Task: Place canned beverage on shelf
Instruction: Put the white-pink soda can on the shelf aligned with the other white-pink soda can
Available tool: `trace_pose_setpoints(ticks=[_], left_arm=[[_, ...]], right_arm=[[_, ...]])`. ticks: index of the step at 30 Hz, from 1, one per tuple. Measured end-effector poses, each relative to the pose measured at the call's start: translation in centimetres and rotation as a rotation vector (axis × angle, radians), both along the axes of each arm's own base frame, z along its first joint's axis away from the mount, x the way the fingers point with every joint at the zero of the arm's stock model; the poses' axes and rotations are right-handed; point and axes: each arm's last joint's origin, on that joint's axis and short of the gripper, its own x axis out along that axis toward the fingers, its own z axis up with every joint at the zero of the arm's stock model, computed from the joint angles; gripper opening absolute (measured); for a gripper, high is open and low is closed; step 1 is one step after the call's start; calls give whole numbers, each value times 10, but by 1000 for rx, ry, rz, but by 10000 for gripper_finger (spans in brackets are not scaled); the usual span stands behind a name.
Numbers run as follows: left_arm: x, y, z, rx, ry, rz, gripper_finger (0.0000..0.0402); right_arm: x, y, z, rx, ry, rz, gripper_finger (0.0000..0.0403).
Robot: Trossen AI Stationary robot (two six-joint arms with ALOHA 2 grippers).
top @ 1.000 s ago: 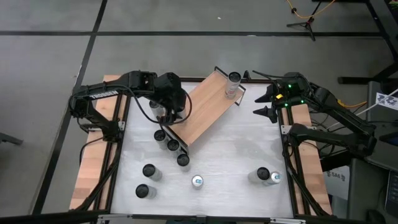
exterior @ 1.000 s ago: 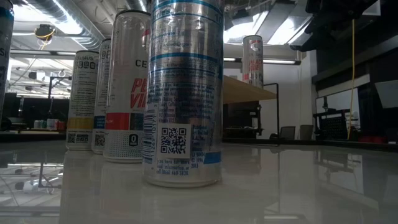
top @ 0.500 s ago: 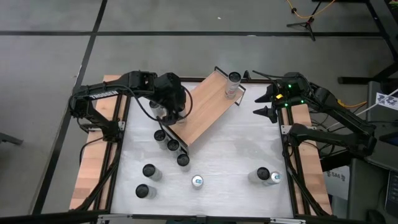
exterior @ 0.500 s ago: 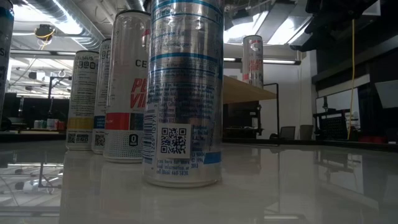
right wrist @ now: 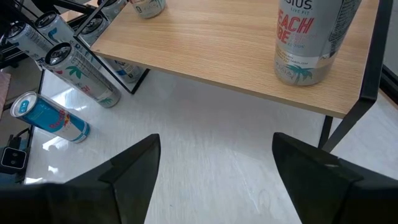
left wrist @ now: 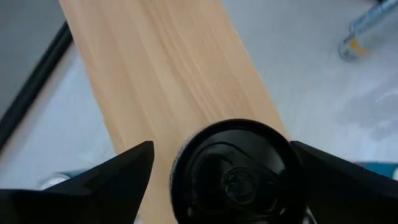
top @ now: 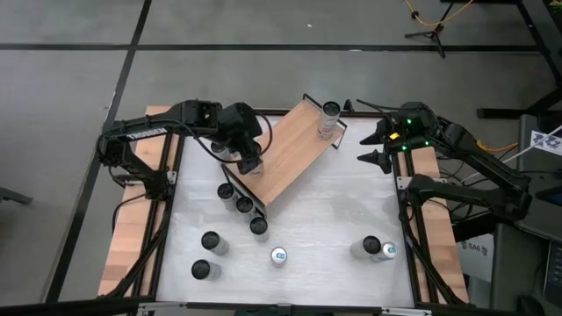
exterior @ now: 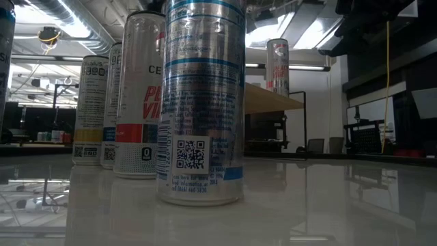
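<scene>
The shelf [top: 294, 145], a light wooden board on black frame ends, lies slantwise across the table's far half. A silver can [top: 329, 112] stands on the shelf's far right end [right wrist: 311, 37]. My left gripper [top: 248, 158] hangs open over the shelf's near left end. A black-topped can [left wrist: 233, 174] stands upright between its fingers, over the board [left wrist: 174, 68]. My right gripper [right wrist: 214, 180] waits open in the air at the table's far right [top: 373, 145], facing the shelf. My left gripper comes at the can's upper end from above, slanting down, one finger on each side. A gap shows between one finger [left wrist: 124, 171] and the can. The other finger [left wrist: 329, 174] meets the can's outline; I cannot tell whether it touches.
Three cans [top: 243, 204] stand in a row on the table along the shelf's near left edge. Several more stand near the front edge, left [top: 209, 241], middle [top: 279, 255] and right [top: 378, 248]. In the low view a silver can [exterior: 201, 102] fills the foreground.
My left gripper has rolled about its own pointing line while staying in place over the shelf's left end. The gap between its fingers looks the same. The cans and the shelf have not moved.
</scene>
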Motion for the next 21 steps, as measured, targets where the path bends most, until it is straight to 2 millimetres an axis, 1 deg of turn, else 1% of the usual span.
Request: trace_pose_setpoints(ticks=[6,16,21], left_arm=[[0,0,0,-49,-6,65,363],[0,0,0,-52,-7,68,363],[0,0,0,-96,-17,146,363]], right_arm=[[0,0,0,0,0,0,305],[0,0,0,0,0,0,305],[0,0,0,0,0,0,305]])
